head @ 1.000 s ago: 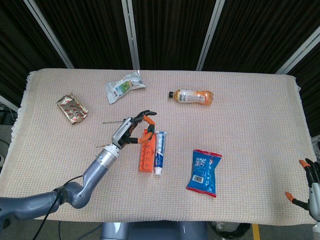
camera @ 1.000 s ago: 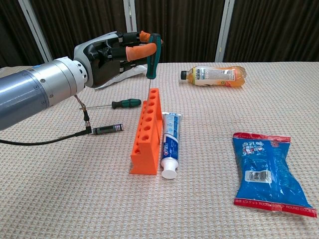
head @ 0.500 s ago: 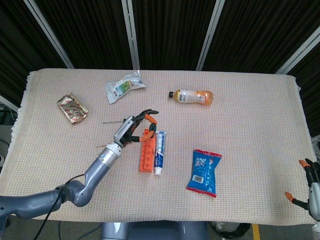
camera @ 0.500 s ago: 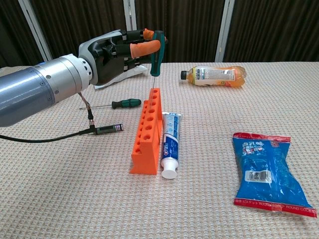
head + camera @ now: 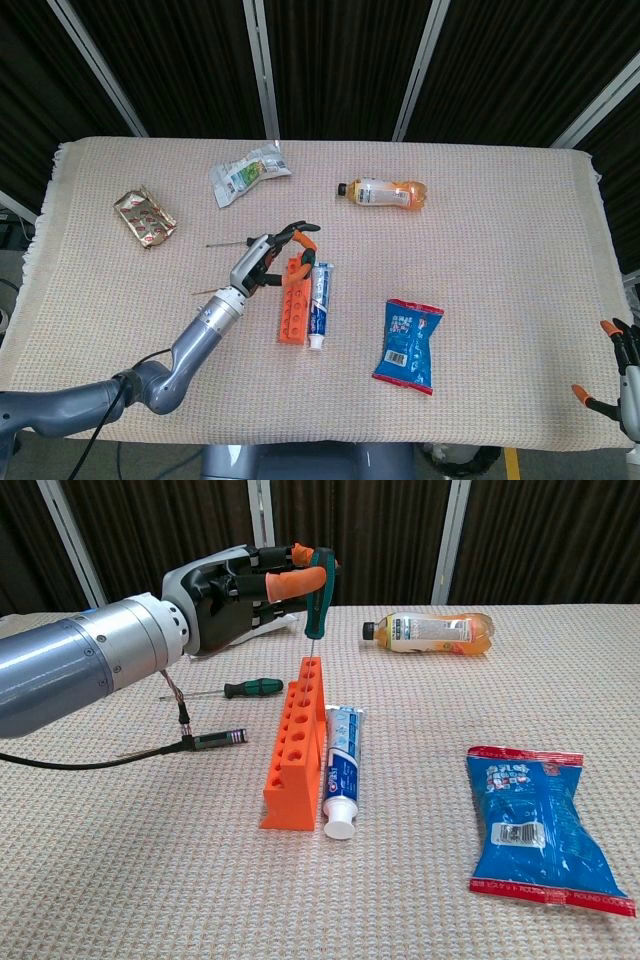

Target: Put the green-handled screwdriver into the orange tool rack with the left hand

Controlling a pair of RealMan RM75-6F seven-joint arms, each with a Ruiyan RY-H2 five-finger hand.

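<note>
Three screwdrivers show at the left of the desk (image 5: 120, 880): a second green-handled one (image 5: 250, 688) lying flat, and the green-handled screwdriver (image 5: 317, 595) pinched upright in the left hand (image 5: 235, 590), orange-tipped fingers (image 5: 295, 580) wrapped on its handle, its thin shaft pointing down with the tip at the far end of the orange tool rack (image 5: 295, 745). The third, a dark one, lies near that arm's cable. The holes in the rack's top that can be seen hold nothing; whether the tip is inside the farthest hole I cannot tell. A toothpaste tube (image 5: 340, 765) lies touching the rack's right side. Farther right rest an orange drink bottle (image 5: 430, 632) on its side and a blue snack bag (image 5: 535, 825). The right hand (image 5: 625, 375) sits at the desk's far right edge, fingers apart, holding nothing.
</note>
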